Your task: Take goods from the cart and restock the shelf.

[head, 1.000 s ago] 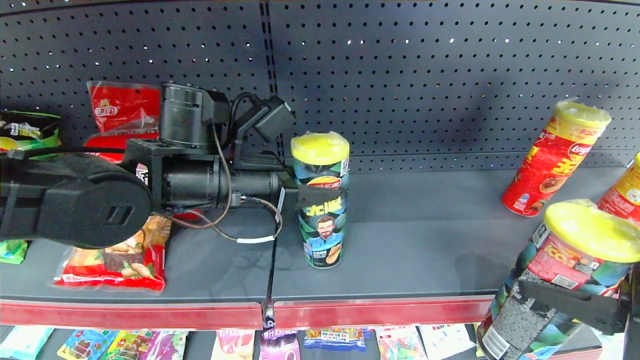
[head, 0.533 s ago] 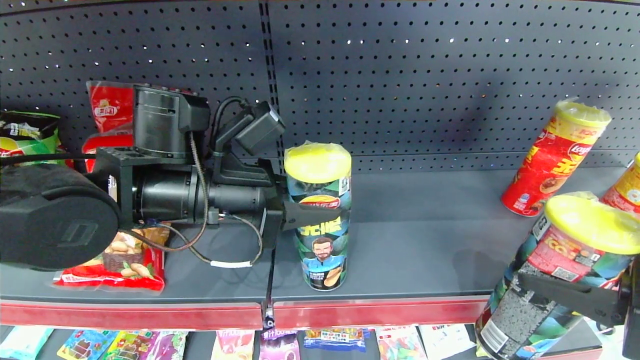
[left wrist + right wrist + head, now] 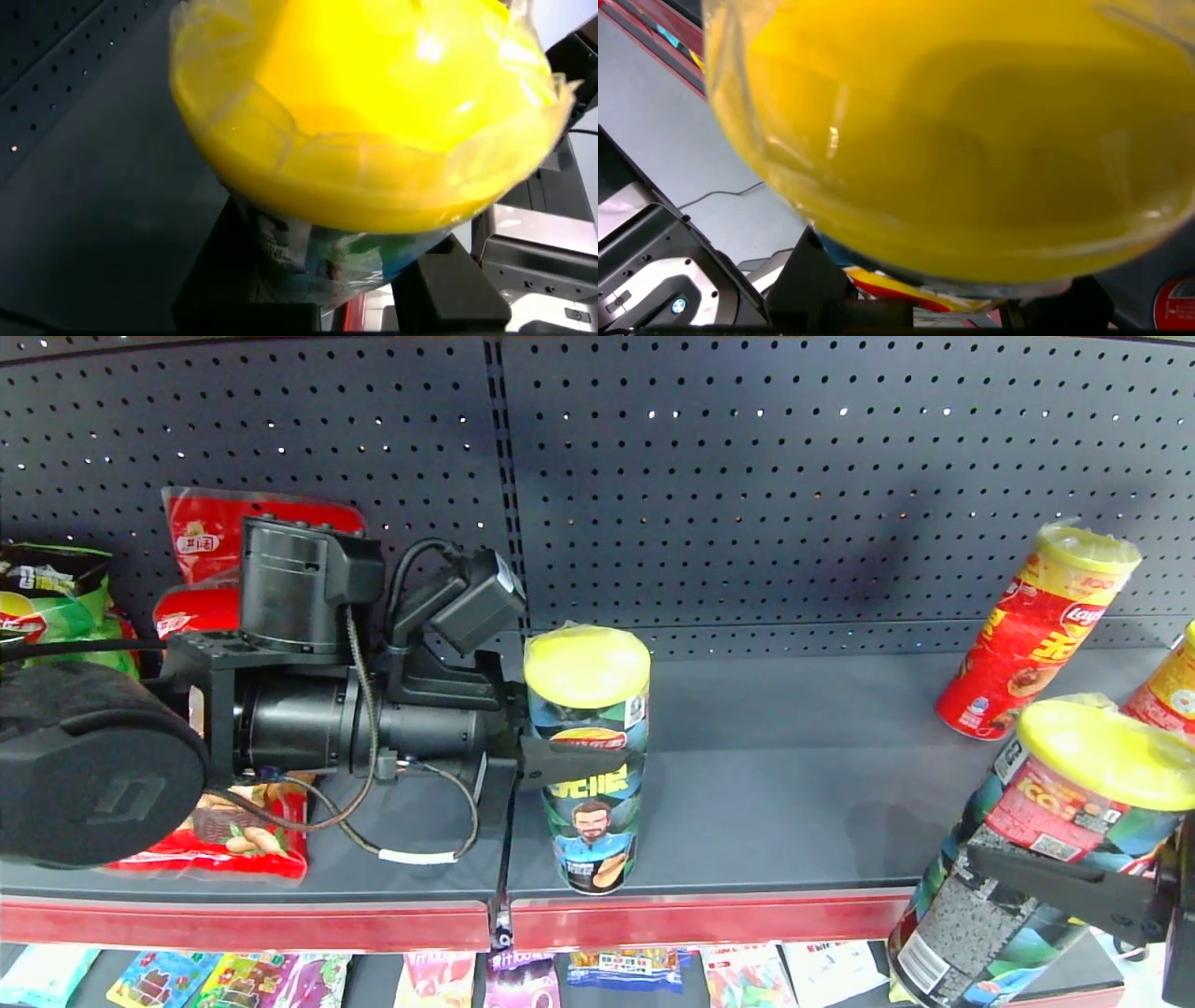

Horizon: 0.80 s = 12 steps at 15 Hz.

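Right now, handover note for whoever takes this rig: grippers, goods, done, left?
Left gripper: shut on green chip can, upright near the shelf front edge; seated or not, cannot tell.
Right gripper: shut on second green can, tilted, off the shelf's right front.
Done: red cans on the shelf at right.
Left: release the first can, shelve the second.

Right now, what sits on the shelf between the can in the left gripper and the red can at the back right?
Nothing. The head view shows bare shelf between the green can, held by the left gripper, and the red can.
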{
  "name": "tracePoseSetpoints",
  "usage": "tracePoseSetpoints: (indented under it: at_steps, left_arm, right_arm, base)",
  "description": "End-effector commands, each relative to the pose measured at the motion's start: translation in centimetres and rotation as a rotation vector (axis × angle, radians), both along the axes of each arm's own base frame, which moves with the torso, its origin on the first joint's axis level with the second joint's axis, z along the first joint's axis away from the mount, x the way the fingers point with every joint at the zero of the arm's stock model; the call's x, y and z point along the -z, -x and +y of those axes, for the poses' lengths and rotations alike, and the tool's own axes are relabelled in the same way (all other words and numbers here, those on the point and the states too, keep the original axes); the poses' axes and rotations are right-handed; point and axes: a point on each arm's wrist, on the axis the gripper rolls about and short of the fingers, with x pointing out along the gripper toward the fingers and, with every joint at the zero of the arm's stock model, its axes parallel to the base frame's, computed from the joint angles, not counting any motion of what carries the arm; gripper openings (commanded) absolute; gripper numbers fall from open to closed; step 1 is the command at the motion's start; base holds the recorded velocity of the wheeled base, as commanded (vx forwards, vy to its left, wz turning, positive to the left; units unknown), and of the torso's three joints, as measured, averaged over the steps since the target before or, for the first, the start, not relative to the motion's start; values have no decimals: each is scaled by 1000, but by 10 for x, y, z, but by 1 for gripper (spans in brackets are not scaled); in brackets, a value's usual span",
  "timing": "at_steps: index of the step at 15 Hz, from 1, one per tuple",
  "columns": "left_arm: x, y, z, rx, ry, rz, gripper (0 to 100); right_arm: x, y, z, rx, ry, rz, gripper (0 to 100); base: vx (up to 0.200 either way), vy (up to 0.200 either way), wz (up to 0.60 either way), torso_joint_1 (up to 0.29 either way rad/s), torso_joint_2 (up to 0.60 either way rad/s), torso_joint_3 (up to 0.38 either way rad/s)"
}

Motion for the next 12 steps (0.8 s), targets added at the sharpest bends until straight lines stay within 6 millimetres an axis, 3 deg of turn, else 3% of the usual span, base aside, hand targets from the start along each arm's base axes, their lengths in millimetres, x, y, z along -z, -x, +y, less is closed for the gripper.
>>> tracePoseSetpoints:
  at_steps: [1,10,11,12]
  left_arm:
    - [-2,4,2,7,5,-3,0]
    - [2,5,1,19,1,12,0]
    - [3,5,1,19,0,13,100]
    - [3,5,1,17,-2,12,100]
  right_arm:
    - [0,0,0,-1,0,0,0]
    - [-7,-7,3,-3,-2,-9,0]
    - [-10,-11,5,-6,-2,-11,0]
    - [-13,-16,7,-8,-1,-14,0]
  base:
    - [0,0,0,0,0,0]
    - [0,0,0,0,0,0]
    - [0,0,0,0,0,0]
    - [0,0,0,0,0,0]
